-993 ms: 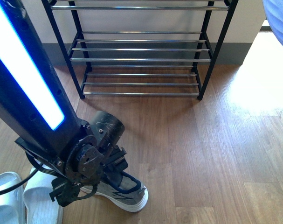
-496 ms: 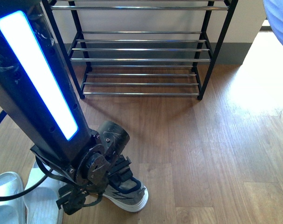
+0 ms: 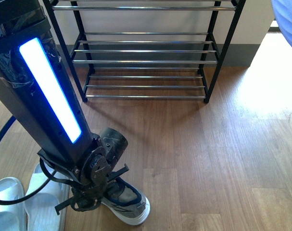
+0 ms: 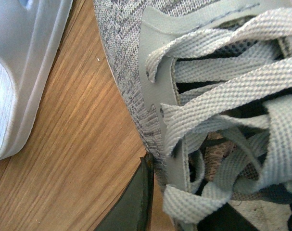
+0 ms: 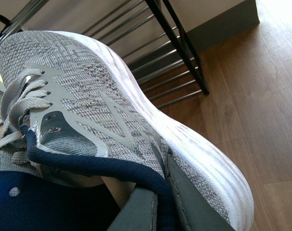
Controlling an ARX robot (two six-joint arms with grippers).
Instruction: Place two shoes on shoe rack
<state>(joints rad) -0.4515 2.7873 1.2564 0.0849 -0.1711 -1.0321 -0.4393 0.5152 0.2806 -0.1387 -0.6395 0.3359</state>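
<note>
on the floor left tool meets one sneaker, grip unclear; unseen frontally, right tool apparently clamps another sneaker.

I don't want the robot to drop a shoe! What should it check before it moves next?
1. Left claw over the floor sneaker: ok.
2. Left claw's grip on it: cannot tell; one finger shows beside the knit side, the other partly behind the laces.
3. Right claw holds the second sneaker by its navy collar: ok.
4. Room on the shoe rack: ok, no shoes on the bars in view.
5. Blue sandals apart from the floor sneaker: ok, a gap shows between them.
</note>
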